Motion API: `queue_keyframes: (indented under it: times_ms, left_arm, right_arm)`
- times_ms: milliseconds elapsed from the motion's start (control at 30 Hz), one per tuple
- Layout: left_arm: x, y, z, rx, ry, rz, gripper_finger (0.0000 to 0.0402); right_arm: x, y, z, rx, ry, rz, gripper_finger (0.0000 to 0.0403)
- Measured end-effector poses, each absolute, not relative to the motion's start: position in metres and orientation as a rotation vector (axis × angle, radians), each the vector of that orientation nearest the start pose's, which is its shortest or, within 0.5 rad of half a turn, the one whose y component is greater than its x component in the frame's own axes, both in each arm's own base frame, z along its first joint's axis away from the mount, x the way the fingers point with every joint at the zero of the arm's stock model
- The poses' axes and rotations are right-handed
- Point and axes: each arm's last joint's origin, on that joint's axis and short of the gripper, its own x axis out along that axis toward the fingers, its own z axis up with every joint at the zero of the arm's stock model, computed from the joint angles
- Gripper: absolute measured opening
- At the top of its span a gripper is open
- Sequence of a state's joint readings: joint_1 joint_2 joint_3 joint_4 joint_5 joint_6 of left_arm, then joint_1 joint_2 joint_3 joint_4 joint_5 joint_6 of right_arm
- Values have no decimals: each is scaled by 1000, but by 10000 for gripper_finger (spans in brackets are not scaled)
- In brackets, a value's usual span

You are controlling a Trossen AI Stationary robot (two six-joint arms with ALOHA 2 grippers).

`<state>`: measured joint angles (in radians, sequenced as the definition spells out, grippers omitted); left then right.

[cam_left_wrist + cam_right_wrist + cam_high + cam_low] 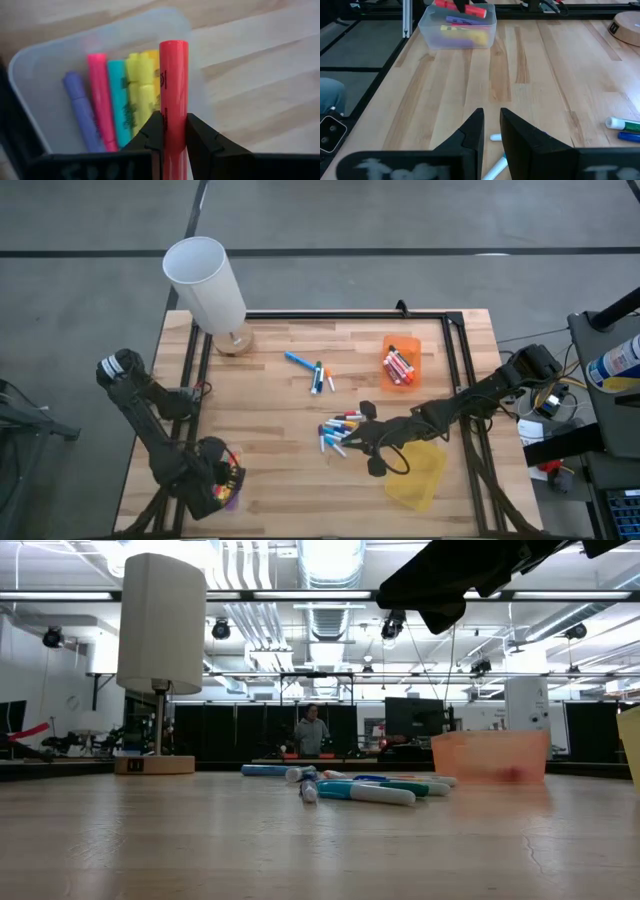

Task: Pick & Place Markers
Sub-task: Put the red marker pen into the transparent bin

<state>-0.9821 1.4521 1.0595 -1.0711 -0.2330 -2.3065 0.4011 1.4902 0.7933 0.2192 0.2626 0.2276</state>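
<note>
Left claw clamping red marker over clear bin

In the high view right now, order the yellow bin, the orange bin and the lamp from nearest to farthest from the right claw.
1. Yellow bin, just beside the right claw, toward the table's near edge.
2. Orange bin, farther back on the right.
3. Lamp, far-left corner.

Red plastic marker over purple, pink, teal, yellow markers in clear plastic bin; pale striped wooden worktop
</note>
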Motion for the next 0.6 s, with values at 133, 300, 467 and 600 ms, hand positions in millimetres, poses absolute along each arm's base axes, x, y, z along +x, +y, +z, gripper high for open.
queue_keyframes:
  times_ms: [133, 300, 467, 600]
  left_arm:
    - [146, -208, 220, -1054, 1128, 939, 47]
    - [147, -213, 211, -1014, 1182, 969, 69]
    - [147, -214, 209, -1008, 1198, 981, 72]
    - [146, -213, 209, -991, 1204, 980, 74]
  right_arm:
    - [288, 114, 211, 68, 464, 83, 57]
    - [289, 114, 212, 68, 462, 82, 57]
    - [289, 114, 212, 68, 462, 82, 57]
    - [289, 114, 212, 68, 461, 82, 57]
